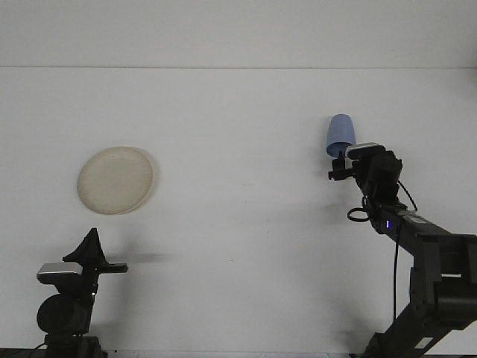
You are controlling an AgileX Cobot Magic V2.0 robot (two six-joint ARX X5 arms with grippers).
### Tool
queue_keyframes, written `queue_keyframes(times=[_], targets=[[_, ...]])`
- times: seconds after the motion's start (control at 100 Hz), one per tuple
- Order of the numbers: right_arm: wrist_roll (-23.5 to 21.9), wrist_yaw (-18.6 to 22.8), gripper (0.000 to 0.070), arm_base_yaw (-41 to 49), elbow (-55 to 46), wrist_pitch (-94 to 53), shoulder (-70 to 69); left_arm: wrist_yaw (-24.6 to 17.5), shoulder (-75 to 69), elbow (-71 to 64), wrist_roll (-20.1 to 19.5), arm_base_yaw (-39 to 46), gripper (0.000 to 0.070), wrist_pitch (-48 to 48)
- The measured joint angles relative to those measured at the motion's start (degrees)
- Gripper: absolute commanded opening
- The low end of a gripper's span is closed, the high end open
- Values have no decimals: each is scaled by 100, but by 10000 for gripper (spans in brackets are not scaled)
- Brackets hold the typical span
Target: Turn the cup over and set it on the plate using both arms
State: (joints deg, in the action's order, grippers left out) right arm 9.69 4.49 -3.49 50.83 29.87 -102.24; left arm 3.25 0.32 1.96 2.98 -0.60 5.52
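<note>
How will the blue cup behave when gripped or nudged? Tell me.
The blue cup lies on its side, mouth toward the right end effector, so a nudge will probably roll it. It looks small and thin-walled, likely light, and could skid on the smooth white table. A hard squeeze might deform it.

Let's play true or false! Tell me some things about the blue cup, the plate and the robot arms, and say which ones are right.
1. The blue cup is sitting on the plate. False: the cup is on the table, far to the right of the plate.
2. The plate has nothing on it. True.
3. The right gripper is right next to the cup. True: it is at the cup's near edge.
4. The left gripper is reaching over the plate. False: it is low at the near edge of the table, short of the plate.
5. The cup is red. False: it is blue.
</note>
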Motion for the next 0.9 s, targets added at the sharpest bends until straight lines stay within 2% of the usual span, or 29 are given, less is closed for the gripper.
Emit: queue_keyframes(times=[0.2, 0.25, 0.33, 0.41, 0.5, 0.78, 0.9], targets=[[127, 0, 535, -55, 769, 35, -680, 0, -2, 0, 0, 0, 14, 2], [149, 0, 507, -66, 951, 46, -839, 0, -2, 0, 0, 0, 14, 0], [168, 0, 378, -66, 1200, 44, -1064, 0, 0, 0, 0, 0, 14, 2], [188, -2, 173, -72, 1322, 39, -1193, 0, 0, 0, 0, 0, 14, 2], [192, 2, 0, -72, 1327, 31, -1204, 0, 0, 0, 0, 0, 14, 2], [168, 0, 0, -70, 1360, -538, -896, 0, 0, 0, 0, 0, 14, 2], [-79, 55, 0, -105, 1353, -1137, -409, 0, -2, 0, 0, 0, 14, 2]])
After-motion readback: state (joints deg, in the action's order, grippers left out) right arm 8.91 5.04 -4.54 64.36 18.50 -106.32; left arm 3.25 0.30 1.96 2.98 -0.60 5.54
